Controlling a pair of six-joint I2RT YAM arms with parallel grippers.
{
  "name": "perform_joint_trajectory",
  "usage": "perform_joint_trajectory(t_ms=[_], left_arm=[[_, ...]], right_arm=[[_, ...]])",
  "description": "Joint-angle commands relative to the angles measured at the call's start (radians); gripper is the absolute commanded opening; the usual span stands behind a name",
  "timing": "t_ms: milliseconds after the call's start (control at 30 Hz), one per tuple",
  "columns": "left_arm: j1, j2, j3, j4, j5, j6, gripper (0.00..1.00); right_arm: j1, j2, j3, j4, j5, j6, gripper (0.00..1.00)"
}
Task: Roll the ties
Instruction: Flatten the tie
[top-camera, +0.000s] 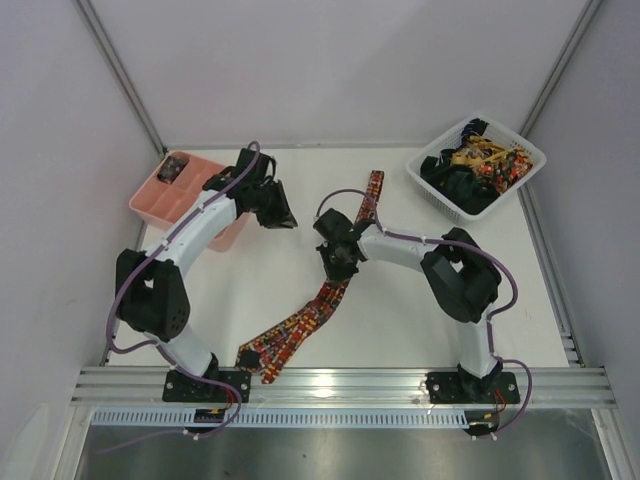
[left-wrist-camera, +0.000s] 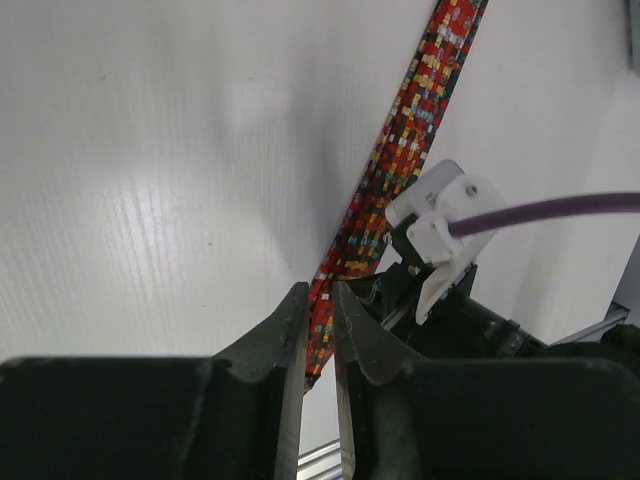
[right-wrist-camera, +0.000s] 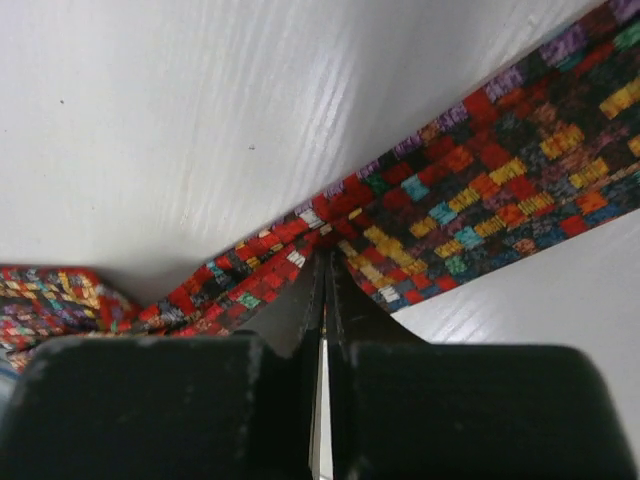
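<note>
One patterned red, orange and yellow tie (top-camera: 300, 322) lies diagonally across the table, from the far middle to the near left, where it is doubled over. My right gripper (top-camera: 336, 266) is down on its middle. In the right wrist view the gripper (right-wrist-camera: 325, 262) is shut and pinches a raised fold of the tie (right-wrist-camera: 480, 200). My left gripper (top-camera: 282, 217) hovers left of the tie, beside the pink tray. Its jaws (left-wrist-camera: 320, 292) stand almost together with nothing between them. The tie (left-wrist-camera: 400, 150) lies on the table beyond them.
A white lattice basket (top-camera: 432, 185) at the far right holds several more ties (top-camera: 485, 158). A pink compartment tray (top-camera: 150, 202) at the far left holds a dark rolled item (top-camera: 174, 167). The right arm's wrist (left-wrist-camera: 440, 225) is close to my left gripper. A metal rail (top-camera: 340, 382) runs along the near edge.
</note>
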Motion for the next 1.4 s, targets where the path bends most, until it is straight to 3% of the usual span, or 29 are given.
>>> perform_joint_trajectory(t_ms=[0,267,467,567,600,667,767,933,1133,1367], left_arm=[[0.004,-0.058,-0.012,0.008,-0.011,0.033,0.21],[-0.015,0.024,0.111,0.008,0.05,0.137,0.21],[-0.035,0.107,0.149,0.07,0.133,0.09,0.21],[-0.042,0.119,0.153,0.074,0.139,0.085,0.21],[-0.042,0.118,0.153,0.073,0.139,0.085,0.21],[-0.042,0.112,0.142,0.07,0.131,0.085,0.21],[-0.042,0.077,0.098,0.083,0.133,0.076,0.2],[-0.042,-0.008,0.002,0.11,0.136,0.062,0.2],[-0.043,-0.089,-0.108,0.122,0.122,0.053,0.2],[-0.042,-0.117,-0.143,0.116,0.138,0.048,0.2]], right_arm=[[-0.021,0.057,-0.046,0.023,0.053,0.032,0.0],[-0.23,-0.029,-0.166,-0.147,0.177,0.0,0.0],[-0.367,-0.147,-0.118,-0.308,0.318,-0.118,0.03],[-0.372,-0.259,-0.053,-0.266,0.311,-0.158,0.18],[-0.372,-0.269,-0.031,-0.244,0.306,-0.158,0.28],[-0.38,-0.247,0.041,-0.172,0.335,-0.143,0.36],[-0.4,-0.105,0.211,-0.141,0.404,-0.09,0.34],[-0.426,0.1,0.411,-0.116,0.596,-0.03,0.0],[-0.467,0.178,0.457,-0.058,0.716,-0.049,0.0],[-0.505,0.278,0.521,-0.02,0.662,-0.086,0.0]])
